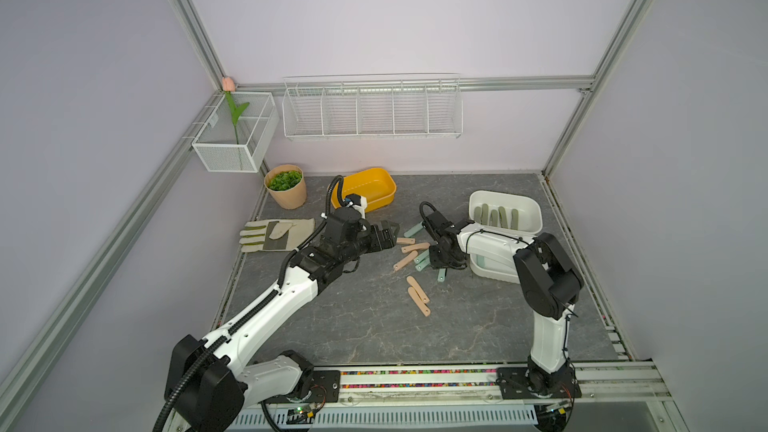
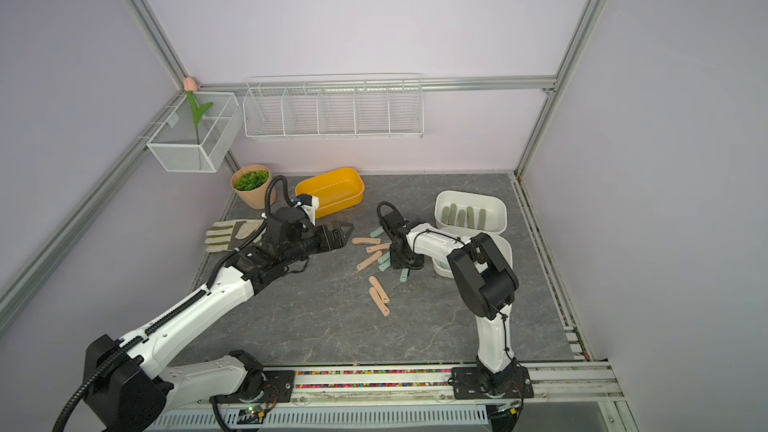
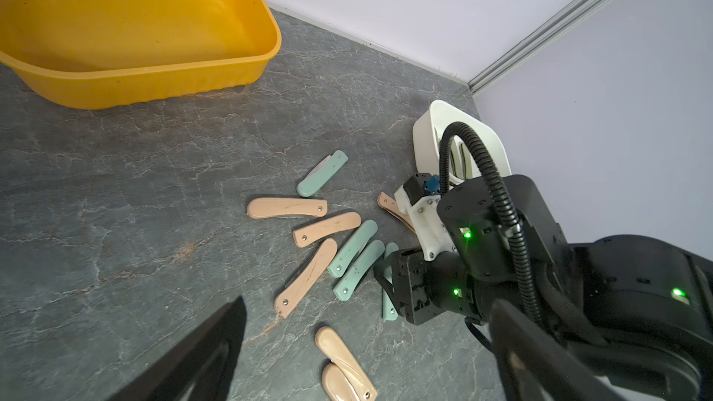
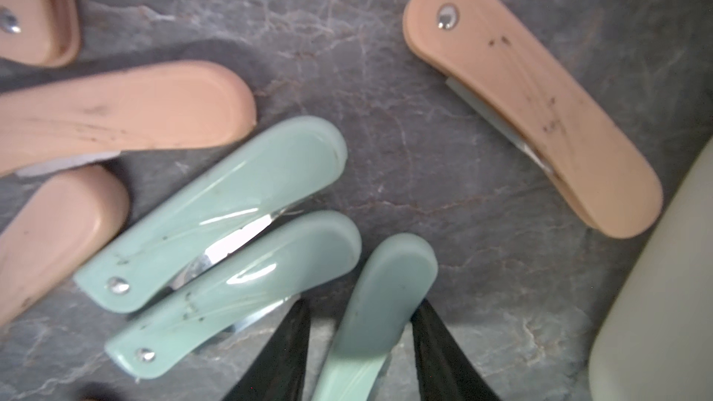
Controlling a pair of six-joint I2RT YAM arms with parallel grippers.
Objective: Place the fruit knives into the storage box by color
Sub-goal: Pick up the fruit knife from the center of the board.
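Note:
Several peach-pink fruit knives and mint ones lie scattered mid-table. My right gripper points down among them, part open around a mint fruit knife whose end pokes out below it in a top view. Olive knives lie in the far white storage box. A second white box is partly hidden under the right arm. The yellow box holds nothing. My left gripper hovers open just left of the pile, with nothing between its fingers.
A beige-and-olive glove lies at the left edge. A potted plant stands in the back left corner. A wire rack and a mesh basket hang on the walls. Bare table spreads toward the front rail.

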